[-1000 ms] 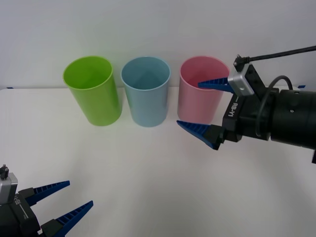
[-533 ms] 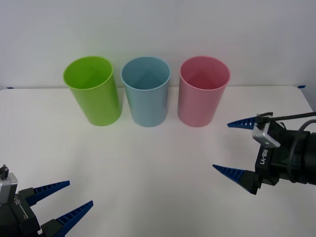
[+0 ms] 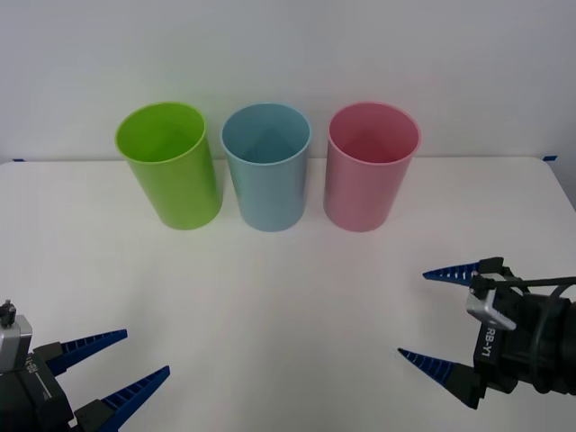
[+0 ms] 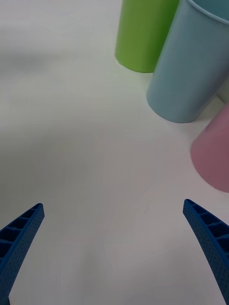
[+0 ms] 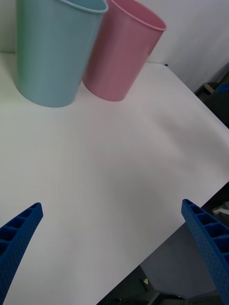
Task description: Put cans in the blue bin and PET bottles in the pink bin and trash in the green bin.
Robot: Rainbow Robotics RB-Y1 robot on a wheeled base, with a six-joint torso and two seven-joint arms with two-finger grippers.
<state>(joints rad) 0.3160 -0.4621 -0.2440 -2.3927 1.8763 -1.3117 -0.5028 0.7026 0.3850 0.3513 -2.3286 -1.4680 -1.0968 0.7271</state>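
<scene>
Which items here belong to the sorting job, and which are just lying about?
Job:
green bin
blue bin
pink bin
right pincer, open, near the table's right edge
left pincer, open, parked at near left

Lying about:
only the table itself

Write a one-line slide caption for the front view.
Green bin, blue bin and pink bin stand in a row; both grippers, left and right, open near the table's front.

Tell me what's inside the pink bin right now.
From the front, the pink bin shows bare pink inner wall below the rim; its near wall hides the bottom, so contents cannot be confirmed.
</scene>
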